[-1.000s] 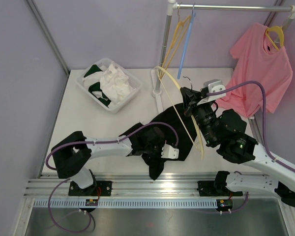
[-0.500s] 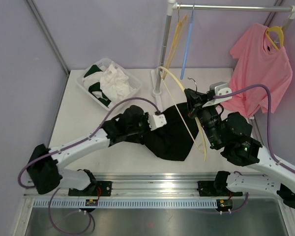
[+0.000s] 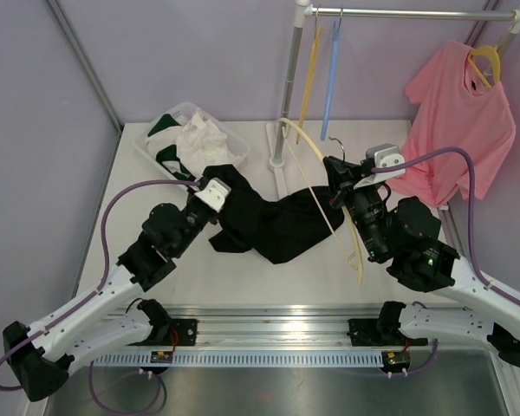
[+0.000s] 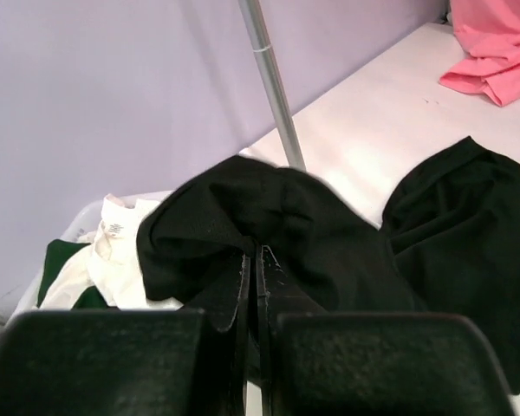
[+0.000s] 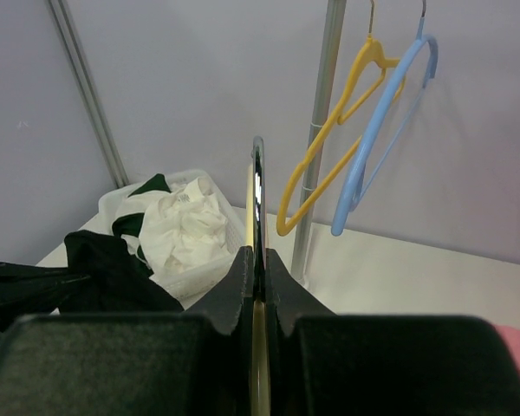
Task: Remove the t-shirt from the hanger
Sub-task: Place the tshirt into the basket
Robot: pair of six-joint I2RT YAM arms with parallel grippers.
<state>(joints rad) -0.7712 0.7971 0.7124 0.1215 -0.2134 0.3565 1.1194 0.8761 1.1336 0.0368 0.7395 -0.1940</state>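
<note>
I judge the pulling-off is done. My left pincer [image 3: 210, 196] is clamped on a bunched fold of the black t-shirt [image 3: 273, 221], which sprawls on the table [image 3: 243, 282] with its right end lying below the pale yellow hanger [image 5: 256, 173] that my right pincer [image 3: 336, 173] grips tight. Next, the held end of the cloth needs laying down on the table. The white table looks smooth. A bin [image 3: 147, 143] of clothes sits near my left pincer, and a rack pole [image 3: 288, 87] stands behind.
</note>
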